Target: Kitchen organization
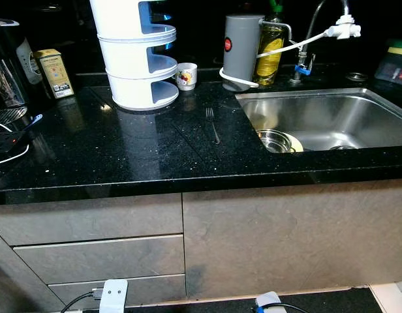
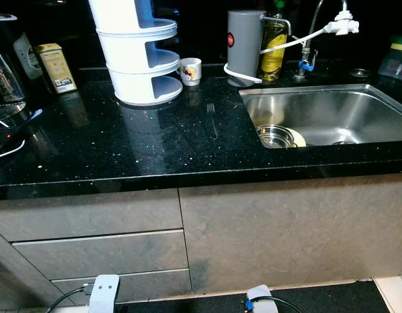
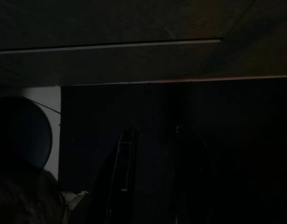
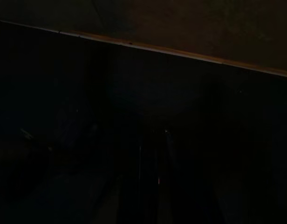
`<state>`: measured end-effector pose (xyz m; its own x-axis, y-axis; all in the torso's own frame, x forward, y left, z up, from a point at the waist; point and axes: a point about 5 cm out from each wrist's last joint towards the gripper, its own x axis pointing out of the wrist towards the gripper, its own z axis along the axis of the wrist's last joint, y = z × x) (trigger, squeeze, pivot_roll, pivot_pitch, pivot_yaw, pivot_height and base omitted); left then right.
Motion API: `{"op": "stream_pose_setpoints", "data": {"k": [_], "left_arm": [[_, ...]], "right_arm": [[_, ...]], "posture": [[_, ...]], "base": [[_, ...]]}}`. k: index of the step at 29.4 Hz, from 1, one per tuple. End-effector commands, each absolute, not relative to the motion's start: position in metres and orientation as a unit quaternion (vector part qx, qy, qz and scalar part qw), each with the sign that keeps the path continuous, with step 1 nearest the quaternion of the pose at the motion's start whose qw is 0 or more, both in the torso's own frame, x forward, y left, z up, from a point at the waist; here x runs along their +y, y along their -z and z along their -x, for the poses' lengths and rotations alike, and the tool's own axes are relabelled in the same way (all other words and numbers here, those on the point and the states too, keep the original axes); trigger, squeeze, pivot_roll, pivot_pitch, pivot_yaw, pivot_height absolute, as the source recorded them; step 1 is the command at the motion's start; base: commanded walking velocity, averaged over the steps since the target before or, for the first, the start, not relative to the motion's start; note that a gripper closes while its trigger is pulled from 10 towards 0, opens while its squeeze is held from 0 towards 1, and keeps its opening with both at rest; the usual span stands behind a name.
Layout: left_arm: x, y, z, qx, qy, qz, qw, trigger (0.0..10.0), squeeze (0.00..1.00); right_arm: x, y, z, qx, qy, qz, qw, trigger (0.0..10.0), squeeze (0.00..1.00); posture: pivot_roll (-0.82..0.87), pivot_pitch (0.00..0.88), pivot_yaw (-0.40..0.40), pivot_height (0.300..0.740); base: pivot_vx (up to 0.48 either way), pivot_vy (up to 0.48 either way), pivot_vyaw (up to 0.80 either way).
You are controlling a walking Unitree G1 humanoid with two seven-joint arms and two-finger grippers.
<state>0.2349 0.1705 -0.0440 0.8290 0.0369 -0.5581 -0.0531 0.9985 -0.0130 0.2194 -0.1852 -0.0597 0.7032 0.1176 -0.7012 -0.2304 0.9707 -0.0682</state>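
Left eye view: fork (image 1: 213, 124) on countertop (image 1: 123, 150), tines toward backsplash.

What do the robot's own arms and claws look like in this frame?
Little shows. The left claw has two long dark fingers with thin pale edge highlights. The right claw is a barely visible dark shape. White wrist parts with black cables sit at the head views' lower edge.

A grey cabinet front (image 1: 279, 241) with drawers (image 1: 100, 257) below.

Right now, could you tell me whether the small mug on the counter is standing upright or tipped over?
Upright. The mug stands on its base on the black counter, rim up, just beside the white tiered rack.
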Motion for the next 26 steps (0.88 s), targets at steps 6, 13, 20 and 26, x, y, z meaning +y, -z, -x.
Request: {"op": "stream_pose_setpoints", "data": {"k": [6,13,20,26], "left_arm": [[0.163,0.048,-0.232,0.306,-0.016,0.015,0.952,10.0,0.0],[0.162,0.045,-0.234,0.291,-0.035,0.036,0.955,10.0,0.0],[0.17,0.043,-0.236,0.283,-0.049,0.046,0.957,10.0,0.0],[0.175,0.045,-0.231,0.287,-0.048,0.024,0.956,10.0,0.0]], "right_arm": [[-0.18,0.065,-0.211,0.383,-0.104,0.073,0.915,10.0,0.0],[-0.179,0.066,-0.21,0.384,-0.105,0.072,0.915,10.0,0.0],[-0.18,0.065,-0.212,0.383,-0.107,0.075,0.914,10.0,0.0],[-0.175,0.065,-0.212,0.384,-0.115,0.078,0.913,10.0,0.0]], "posture": [[-0.01,0.155,-0.014,0.74],[-0.02,0.151,-0.019,0.74],[-0.02,0.151,-0.02,0.74],[-0.01,0.15,-0.026,0.74]], "base": [[0.0,-0.459,0.0],[0.0,-0.274,0.0],[0.0,0.0,0.0],[0.0,0.0,0.0]]}}
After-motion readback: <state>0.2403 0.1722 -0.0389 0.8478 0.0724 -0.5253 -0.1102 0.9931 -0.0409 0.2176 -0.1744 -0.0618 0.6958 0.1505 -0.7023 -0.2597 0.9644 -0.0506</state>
